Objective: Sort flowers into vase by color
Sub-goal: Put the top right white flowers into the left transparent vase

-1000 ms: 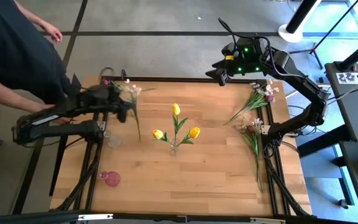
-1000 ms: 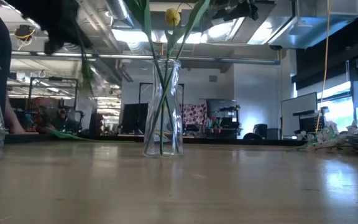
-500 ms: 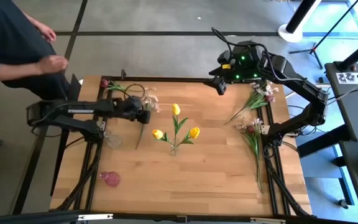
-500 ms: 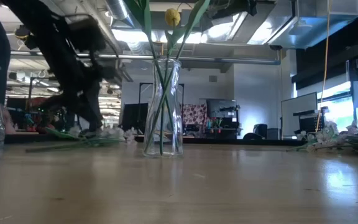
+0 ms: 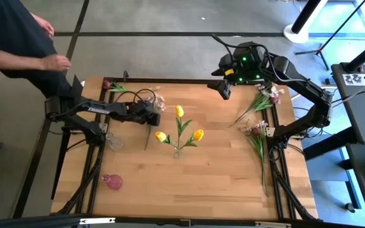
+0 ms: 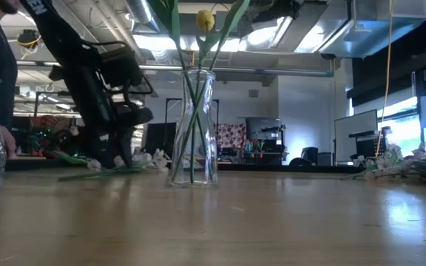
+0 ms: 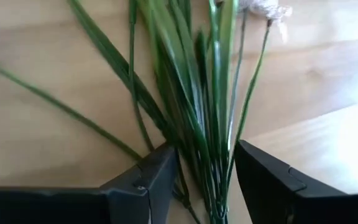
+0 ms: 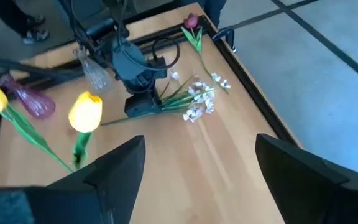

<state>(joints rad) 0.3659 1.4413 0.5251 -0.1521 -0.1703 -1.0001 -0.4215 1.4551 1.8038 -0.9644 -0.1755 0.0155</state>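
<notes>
My left gripper [image 5: 151, 116] is down at the table left of centre, closing on a spray of small white-pink blossoms [image 5: 158, 101]; it also shows in the low view [image 6: 115, 158]. Three yellow tulips [image 5: 179, 126] stand in a clear vase [image 6: 194, 129] at the table's middle. A dark red bloom [image 5: 108, 84] lies at the far left corner. More white-pink sprays [image 5: 263, 96] lie at the right. My right gripper [image 5: 224, 88] hangs open and empty over the far edge. My left gripper is closing on the spray's bunch of green stems [image 7: 207, 155] with its two fingers, a little below the blossoms. The fingers [image 7: 159, 177] come from above, pointing down, and lie across the stems. The spray lies on the table, blossoms [image 6: 151, 157] and stem end [image 5: 146, 143] down.
An empty clear vase [image 5: 115, 142] and a small pink vase [image 5: 113, 182] stand near the left edge. Another spray [image 5: 256, 134] lies along the right edge. A person [image 5: 11, 44] stands beyond the far left corner, a hand [image 5: 56, 62] close to the table.
My left gripper has gone down and toward the table's right with the spray, which was held up in the air and now lies on the table beside the tulip vase. The person's hand has drawn back from the table.
</notes>
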